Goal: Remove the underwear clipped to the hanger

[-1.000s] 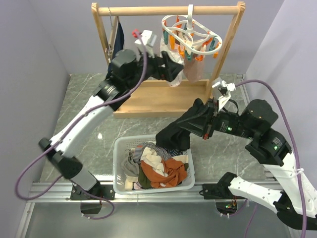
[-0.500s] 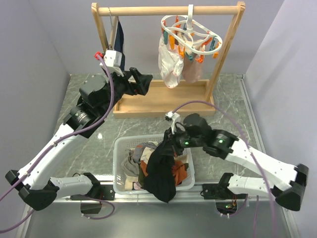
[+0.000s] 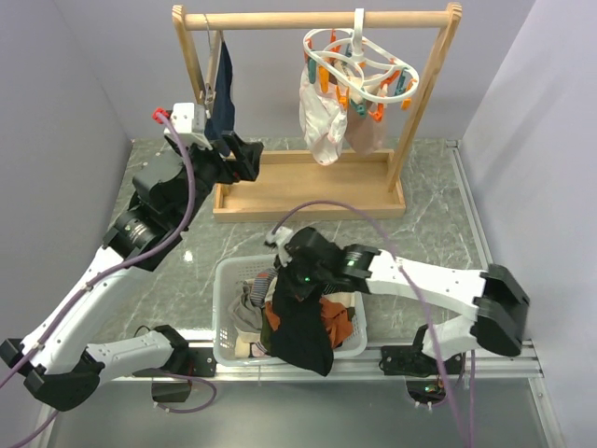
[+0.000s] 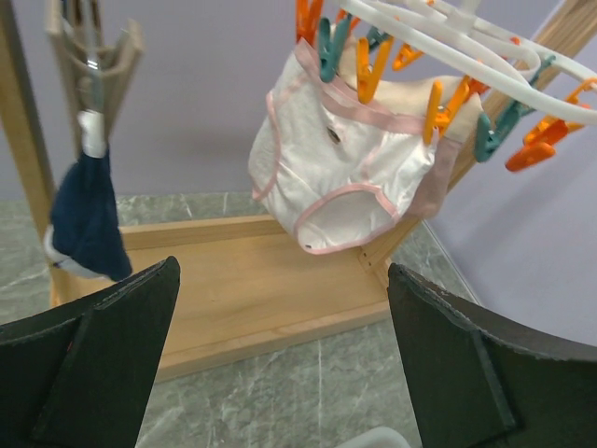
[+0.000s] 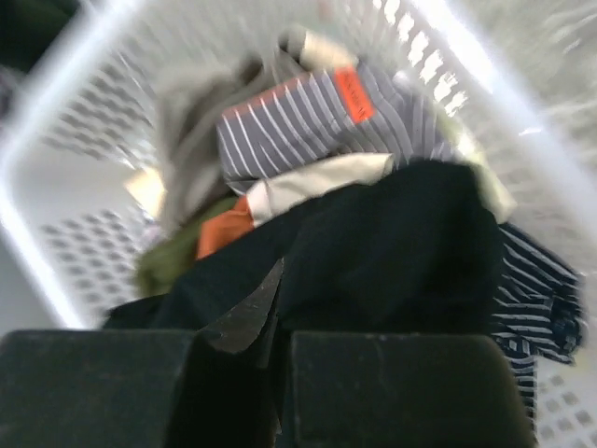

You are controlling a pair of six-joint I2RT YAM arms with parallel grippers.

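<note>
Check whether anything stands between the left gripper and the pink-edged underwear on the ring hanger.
Nothing visible does. The left gripper faces the pink-edged underwear across open air, its open fingers framing it. The navy garment hangs off to one side, and the wooden base lies below the line.

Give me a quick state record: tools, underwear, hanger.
left tool: open, empty, facing hanger
right tool: shut on black pair, over basket
black pair: off hanger, hangs from right tool, draped over basket's near rim
white-pink pair: clipped to hanger
beige pair: clipped to hanger, behind white-pink pair
</note>
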